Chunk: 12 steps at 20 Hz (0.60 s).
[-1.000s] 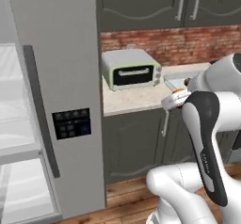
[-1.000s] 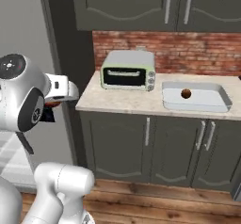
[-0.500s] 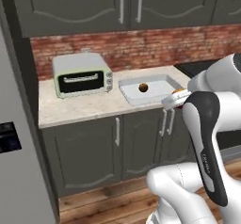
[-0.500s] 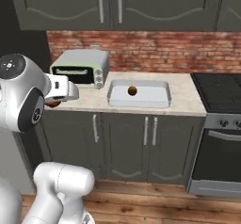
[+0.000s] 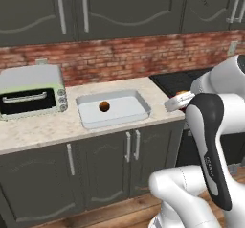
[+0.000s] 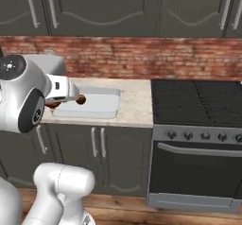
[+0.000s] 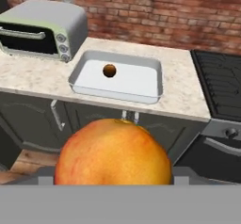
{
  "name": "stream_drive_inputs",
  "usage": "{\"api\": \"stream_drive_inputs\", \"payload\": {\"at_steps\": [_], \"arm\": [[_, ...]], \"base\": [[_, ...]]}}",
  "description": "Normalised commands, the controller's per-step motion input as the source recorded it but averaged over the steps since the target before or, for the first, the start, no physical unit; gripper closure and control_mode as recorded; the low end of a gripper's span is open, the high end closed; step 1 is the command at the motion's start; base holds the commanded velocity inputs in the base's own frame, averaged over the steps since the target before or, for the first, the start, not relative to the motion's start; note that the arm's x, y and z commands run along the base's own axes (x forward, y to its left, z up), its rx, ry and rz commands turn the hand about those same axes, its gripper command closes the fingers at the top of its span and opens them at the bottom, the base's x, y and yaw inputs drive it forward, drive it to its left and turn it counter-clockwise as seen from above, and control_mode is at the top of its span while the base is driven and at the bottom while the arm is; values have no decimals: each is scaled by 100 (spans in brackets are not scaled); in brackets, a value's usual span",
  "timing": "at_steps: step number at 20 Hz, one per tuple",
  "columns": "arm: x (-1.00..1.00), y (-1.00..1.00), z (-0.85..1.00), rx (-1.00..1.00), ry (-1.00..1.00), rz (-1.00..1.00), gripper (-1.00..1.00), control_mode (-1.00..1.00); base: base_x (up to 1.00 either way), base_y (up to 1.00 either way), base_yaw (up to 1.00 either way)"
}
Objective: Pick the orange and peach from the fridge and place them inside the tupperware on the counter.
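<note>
- The gripper is pinching the peach, which sits low and central in the hand view; in the left base view the fruit peeks out by the wrist at about 3 o'clock.
- The tupperware lies ahead at 12 o'clock from the hand, on the counter, with the orange already inside, toward its far left part.
- To do this step well, I would carry the peach forward over the rim and lower it into the bare right half, away from the orange, so neither ball gets knocked.
- Release low: a round fruit dropped from height may roll or bounce out.
- Keep clear of the toaster oven at 10 o'clock and the stove at 2 o'clock.
</note>
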Motion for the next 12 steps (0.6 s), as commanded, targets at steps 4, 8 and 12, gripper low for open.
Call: {"api": "stream_drive_inputs", "payload": {"at_steps": [4,8,12], "arm": [[0,0,0,0,0,0,100,100],[0,0,0,0,0,0,100,100],[0,0,0,0,0,0,100,100]], "base": [[66,-63,0],[64,-4,0],[64,4,-1]]}}
